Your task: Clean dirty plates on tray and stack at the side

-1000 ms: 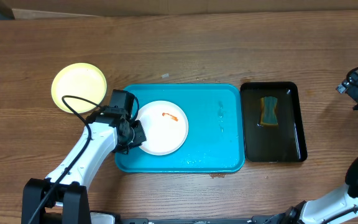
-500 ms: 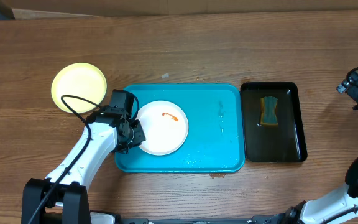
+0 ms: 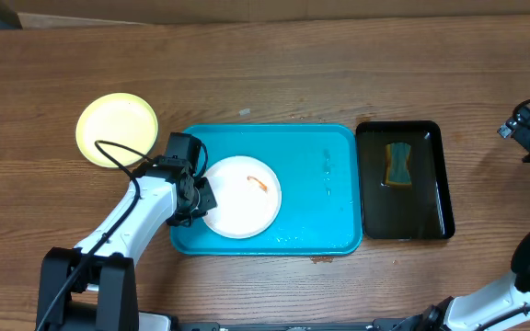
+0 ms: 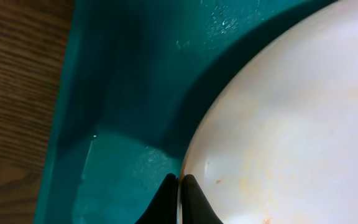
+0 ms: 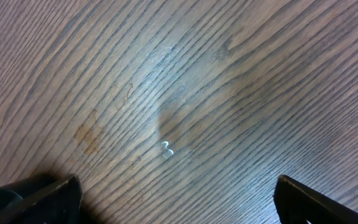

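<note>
The left gripper has finished closing. A second ago its fingers stood slightly apart at the plate edge; now the two fingertips pinch the thin rim of the white plate, so the plate is grasped at the edge nearest the gripper. In the overhead view the plate has shifted slightly across the floor of the tray, and its orange-red smear has moved with it. This indicates that the grip is carrying the plate, not sliding along the rim. Whether the rim is raised off the tray floor cannot be told. The plate lies inside the tray, directly ahead of the fingertips, with the tray wall just outboard of them. The smear is not yet wiped, so this plate counts as dirty. The sponge rests in the black tray, well beyond the far edge of the held plate. It is nearer the right gripper, which is unchanged: spread wide over bare table, holding nothing. A pale yellow-green plate lies on the table behind and outboard of the left gripper, apart from the tray. The closed grip probably serves to steady or present the plate for wiping.
</note>
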Available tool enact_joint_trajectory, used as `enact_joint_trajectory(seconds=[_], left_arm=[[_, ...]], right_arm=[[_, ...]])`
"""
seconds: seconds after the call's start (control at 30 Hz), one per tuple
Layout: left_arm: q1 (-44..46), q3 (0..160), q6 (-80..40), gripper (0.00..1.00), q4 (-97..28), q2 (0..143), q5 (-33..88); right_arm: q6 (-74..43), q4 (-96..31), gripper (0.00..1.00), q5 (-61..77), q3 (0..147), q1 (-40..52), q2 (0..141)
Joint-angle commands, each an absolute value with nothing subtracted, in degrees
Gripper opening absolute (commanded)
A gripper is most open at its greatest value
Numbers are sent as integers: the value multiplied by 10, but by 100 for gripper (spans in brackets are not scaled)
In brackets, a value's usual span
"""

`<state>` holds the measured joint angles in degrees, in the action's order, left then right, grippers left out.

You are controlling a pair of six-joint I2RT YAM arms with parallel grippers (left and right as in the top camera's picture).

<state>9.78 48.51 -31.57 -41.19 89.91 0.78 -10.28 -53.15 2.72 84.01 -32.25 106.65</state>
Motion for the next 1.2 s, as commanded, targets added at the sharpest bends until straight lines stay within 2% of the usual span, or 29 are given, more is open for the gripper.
enact_joint_trajectory(seconds=[0.0, 0.23, 0.73, 1.17], left_arm=[[102, 486, -307, 4, -392, 904, 0], [102, 490, -281, 4, -337, 907, 13], [163, 647, -258, 4, -402, 1021, 24], [168, 652, -257, 6, -387, 1038, 43]], right_arm=[[-103, -529, 100, 26, 850, -323, 1055], [-103, -529, 100, 26, 850, -323, 1056], [-103, -529, 100, 26, 850, -323, 1055], [-103, -529, 100, 26, 850, -323, 1055]])
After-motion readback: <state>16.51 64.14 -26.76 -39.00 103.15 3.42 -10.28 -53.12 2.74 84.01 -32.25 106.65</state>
